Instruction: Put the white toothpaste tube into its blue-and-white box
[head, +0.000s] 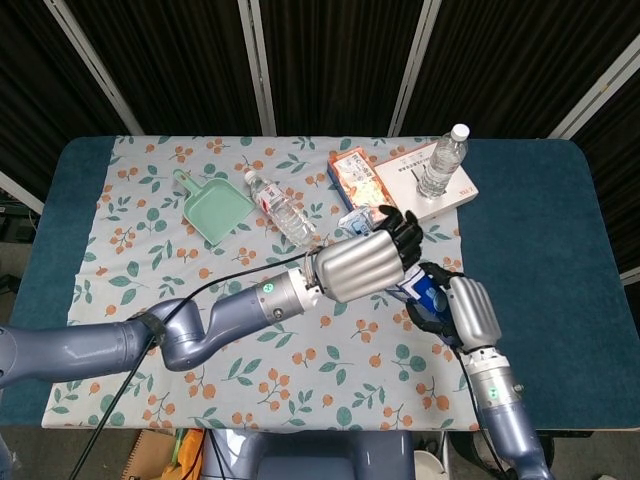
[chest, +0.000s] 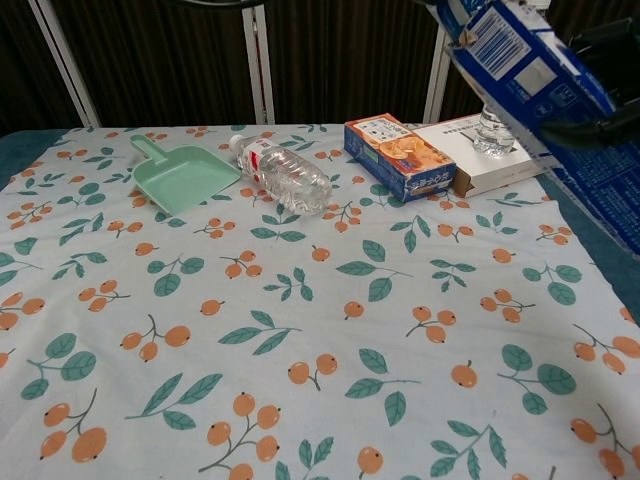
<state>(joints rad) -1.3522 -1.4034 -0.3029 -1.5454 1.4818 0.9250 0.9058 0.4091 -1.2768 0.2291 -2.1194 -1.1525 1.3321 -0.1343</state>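
My right hand (head: 468, 312) grips the blue-and-white box (head: 424, 289) from below, holding it tilted above the cloth. In the chest view the box (chest: 527, 62) rises at the top right, with dark fingers (chest: 603, 127) wrapped round it. My left hand (head: 366, 263) sits with fingers opened above the box's open end and covers it. The tail end of the white toothpaste tube shows past it in the head view. The rest lies hidden under the left hand and inside the box.
On the floral cloth (head: 150, 300) lie a green dustpan (head: 218, 212), a water bottle on its side (head: 283, 210) and a snack box (head: 355, 172). A white book (head: 452, 190) at the back right carries an upright bottle (head: 443, 160).
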